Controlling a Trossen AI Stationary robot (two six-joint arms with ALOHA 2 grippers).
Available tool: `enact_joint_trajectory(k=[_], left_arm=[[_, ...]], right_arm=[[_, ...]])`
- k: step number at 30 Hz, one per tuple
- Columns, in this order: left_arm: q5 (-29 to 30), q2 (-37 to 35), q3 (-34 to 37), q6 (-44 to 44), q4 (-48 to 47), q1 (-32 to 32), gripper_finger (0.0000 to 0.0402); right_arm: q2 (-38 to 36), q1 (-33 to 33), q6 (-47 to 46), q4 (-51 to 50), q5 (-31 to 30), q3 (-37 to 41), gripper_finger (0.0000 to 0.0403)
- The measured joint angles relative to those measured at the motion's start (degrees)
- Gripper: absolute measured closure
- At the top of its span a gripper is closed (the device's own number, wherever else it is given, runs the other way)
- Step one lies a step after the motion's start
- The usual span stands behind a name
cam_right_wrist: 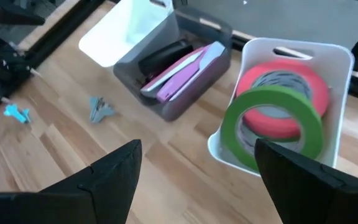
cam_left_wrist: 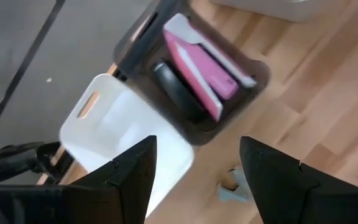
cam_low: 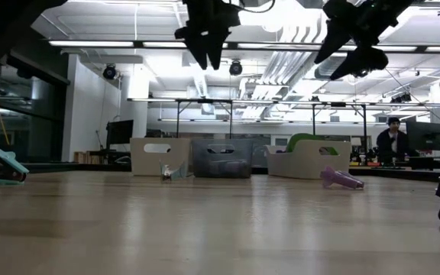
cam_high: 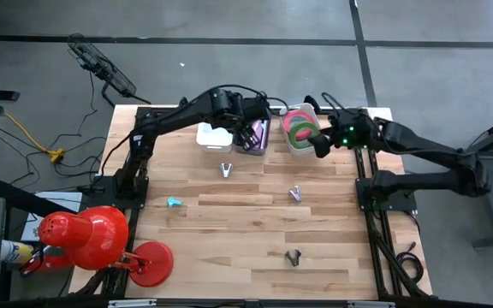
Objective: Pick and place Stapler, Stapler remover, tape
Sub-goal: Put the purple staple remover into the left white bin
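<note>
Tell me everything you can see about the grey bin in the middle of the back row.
The grey bin is a translucent smoky plastic tub with handle cut-outs, standing upright on the wooden table. It sits between the white bin, which looks empty, and the tape bin. Inside lie a black stapler and a pink stapler, side by side.

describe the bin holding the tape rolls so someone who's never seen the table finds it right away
Along the far edge of the light wooden table stand three small bins in a row. The white plastic bin with handle slots is the one on the right-arm side, just by the right gripper. Only it holds ring-shaped tape: a green roll and a pink-red roll.
</note>
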State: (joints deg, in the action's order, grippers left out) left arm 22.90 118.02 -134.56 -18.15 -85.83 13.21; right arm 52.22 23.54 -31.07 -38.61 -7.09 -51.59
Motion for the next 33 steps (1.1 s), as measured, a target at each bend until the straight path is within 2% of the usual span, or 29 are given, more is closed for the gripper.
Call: enact_joint_trajectory(k=[8,14,21,23,33], left_arm=[[-3.56,0.02,0.28,1.01,6.36,-1.74,0.0177],[-9.69,0.09,4.32,1.52,13.43,-2.42,0.0177],[-11.75,-0.65,6.90,3.09,16.80,-2.82,0.0177],[-13.22,-0.98,7.76,3.32,20.45,-3.02,0.0177],[-19.42,-1.16,16.71,3.38,29.99,-3.63,0.0177]], right_arm=[[1.91,-4.77,-1.85,0.02,-2.38,0.00,0.0098],[1.73,-7.12,-3.26,-0.04,-3.95,-0.02,0.0098],[1.73,-9.09,-3.71,-0.35,-4.41,-0.08,0.0098],[1.73,-9.39,-4.01,-0.56,-4.65,-0.09,0.0098],[1.73,-9.45,-4.10,-1.65,-3.92,-0.09,0.0098]])
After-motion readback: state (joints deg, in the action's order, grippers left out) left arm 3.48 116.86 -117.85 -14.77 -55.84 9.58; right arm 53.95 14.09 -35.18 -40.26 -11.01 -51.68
